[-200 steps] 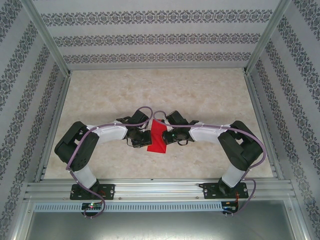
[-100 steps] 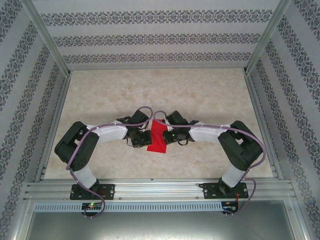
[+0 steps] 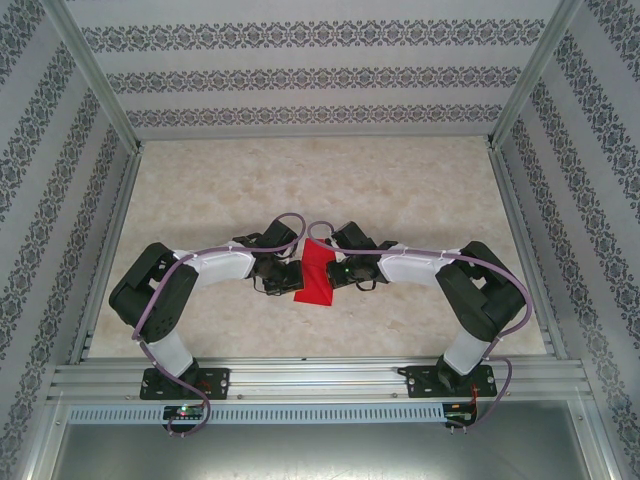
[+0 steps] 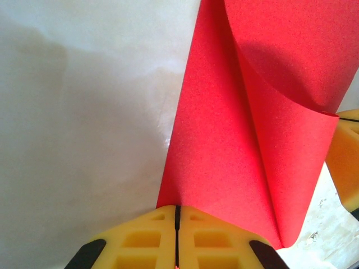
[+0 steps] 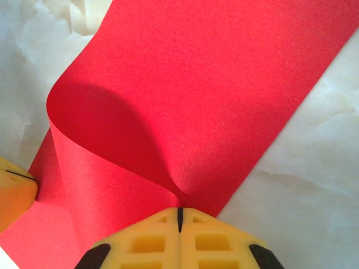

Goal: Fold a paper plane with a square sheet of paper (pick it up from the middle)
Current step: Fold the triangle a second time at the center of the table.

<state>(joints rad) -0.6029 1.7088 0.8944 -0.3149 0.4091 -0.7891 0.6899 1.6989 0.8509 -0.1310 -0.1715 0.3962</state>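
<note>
Both claws are clenched on the paper, mid-counter. The left claw pinches one long edge, the right claw the opposite. The strip runs near-to-far between them, one flap curling over; neither arm is nearer.

Paper at table centre, between left hand and right hand

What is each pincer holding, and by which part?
Both pincers hold the square sheet of paper: the left pincer pinches one side edge, the right pincer the opposite edge. The sheet curls between them.
</note>
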